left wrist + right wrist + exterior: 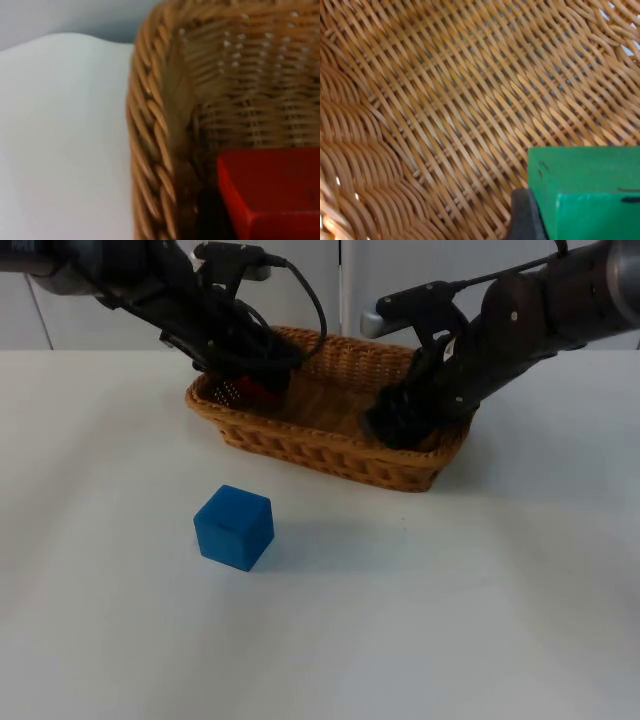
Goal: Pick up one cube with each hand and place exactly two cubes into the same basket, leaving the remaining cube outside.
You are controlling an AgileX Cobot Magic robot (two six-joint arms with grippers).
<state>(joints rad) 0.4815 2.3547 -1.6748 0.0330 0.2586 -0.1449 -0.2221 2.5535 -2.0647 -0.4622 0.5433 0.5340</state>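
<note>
My left gripper [262, 380] reaches down inside the wicker basket [300, 445] at its left end, the woven wall [160, 130] rising close beside it — my right gripper [392, 425] is down in the opposite end, well apart from the left. In front of both, outside the basket on the white table [480, 600], sits the blue cube [233, 527], alone. The left gripper closes on a red cube [272, 192], glossy and sharp-edged, low against the weave. The right gripper grips a green cube [587, 192] just above the basket floor, with faint dark marks on its face.
</note>
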